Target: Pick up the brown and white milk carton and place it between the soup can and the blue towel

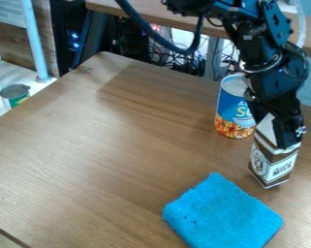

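The black gripper [275,127] hangs down at the right of the camera view, over the upper part of a brown and white milk carton [272,163]. Part of the carton's top is hidden behind it. A blue can with an orange lower band [234,109] stands just left of and behind the carton, partly covered by the arm. In front of the carton, a bright blue cloth [221,213] lies flat on the wooden table [106,155].
Beyond the table's left edge, a green can [15,95] stands on a lower white surface beside a light blue pole [35,41]. Behind the far edge are tangled cables [180,55] and another wooden surface [141,15].
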Motion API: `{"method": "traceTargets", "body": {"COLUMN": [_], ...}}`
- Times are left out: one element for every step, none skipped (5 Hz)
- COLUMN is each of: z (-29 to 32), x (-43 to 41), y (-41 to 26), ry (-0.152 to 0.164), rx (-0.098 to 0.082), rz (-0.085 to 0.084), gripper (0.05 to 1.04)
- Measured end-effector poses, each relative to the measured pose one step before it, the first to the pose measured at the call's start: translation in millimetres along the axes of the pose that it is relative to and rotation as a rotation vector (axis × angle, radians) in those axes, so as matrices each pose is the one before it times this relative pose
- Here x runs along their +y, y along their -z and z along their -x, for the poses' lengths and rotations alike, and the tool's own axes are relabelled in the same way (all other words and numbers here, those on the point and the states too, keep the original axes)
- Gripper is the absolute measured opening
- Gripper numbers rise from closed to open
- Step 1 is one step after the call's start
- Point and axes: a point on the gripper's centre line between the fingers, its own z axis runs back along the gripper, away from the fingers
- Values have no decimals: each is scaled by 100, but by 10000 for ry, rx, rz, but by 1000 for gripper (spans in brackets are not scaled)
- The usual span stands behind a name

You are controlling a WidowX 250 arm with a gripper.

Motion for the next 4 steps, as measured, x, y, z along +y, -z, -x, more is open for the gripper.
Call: {"method": "traceTargets", "body": {"z": [586,-352,-551,-321], "x": [-334,8,106,-26], "y": [323,-2208,-3334,-3783], "ry": [-152,-94,47,-13], "rx": [102,-550,-723,-390], "rz": [197,-2,-149,-54], "gripper": [1012,1008,1006,1004]}}
